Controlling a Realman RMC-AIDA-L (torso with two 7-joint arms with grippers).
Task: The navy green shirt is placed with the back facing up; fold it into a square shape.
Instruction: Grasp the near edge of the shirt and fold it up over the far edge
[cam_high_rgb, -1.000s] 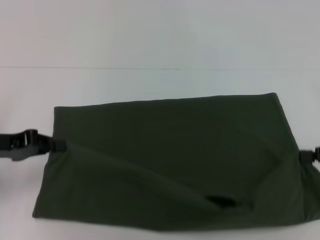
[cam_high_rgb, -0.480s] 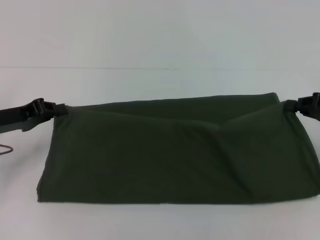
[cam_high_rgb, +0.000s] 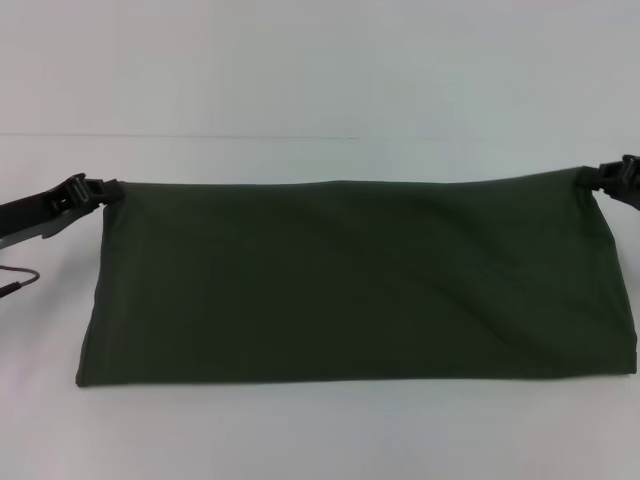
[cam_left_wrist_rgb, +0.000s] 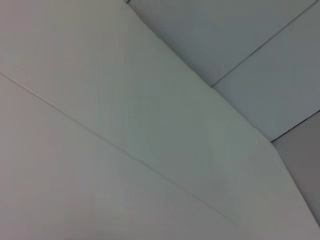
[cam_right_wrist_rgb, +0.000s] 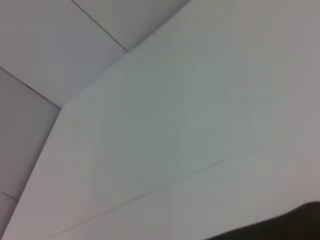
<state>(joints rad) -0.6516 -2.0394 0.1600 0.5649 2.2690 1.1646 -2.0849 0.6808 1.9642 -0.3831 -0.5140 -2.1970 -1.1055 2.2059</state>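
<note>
The navy green shirt (cam_high_rgb: 350, 285) lies on the white table (cam_high_rgb: 320, 440) as a wide, matte, soft rectangle, smooth apart from faint creases. The left gripper (cam_high_rgb: 103, 189) pinches its far left corner; the right gripper (cam_high_rgb: 590, 178) seems to pinch the far right corner, though it is partly cut off.

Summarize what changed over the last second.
Both grippers, left gripper and right gripper, carried the shirt's lifted edge from mid-sides away to the far corners, completing the fold; sag and wrinkles flattened. Each still pinches its corner. Near edge slid away toward the far side.
</note>
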